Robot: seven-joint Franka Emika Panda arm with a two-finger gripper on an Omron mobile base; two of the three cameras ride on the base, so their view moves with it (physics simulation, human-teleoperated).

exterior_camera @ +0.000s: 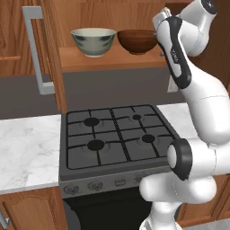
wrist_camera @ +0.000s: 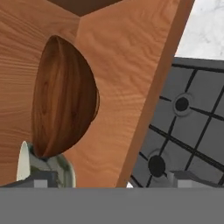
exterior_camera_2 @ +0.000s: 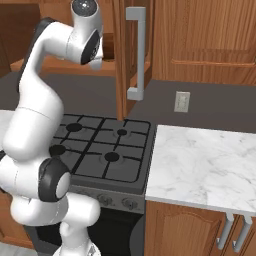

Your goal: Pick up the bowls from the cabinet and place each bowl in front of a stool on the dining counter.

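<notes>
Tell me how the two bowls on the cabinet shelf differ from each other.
The pale bowl is cream-green with dark smudges; the brown bowl is glossy and wood-grained. The pale bowl stands left, the brown bowl right, nearer the arm. Both stand upright on the shelf, similar in size.

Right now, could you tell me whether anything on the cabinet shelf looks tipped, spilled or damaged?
Nothing stands out: the pale cream-green ceramic bowl and the glossy dark brown wooden bowl sit upright, side by side on the brown wooden shelf, both apparently intact.

Cabinet shelf [exterior_camera: 112,60] bears cream bowl [exterior_camera: 93,42] beside brown bowl [exterior_camera: 137,41], perhaps touching.
</notes>
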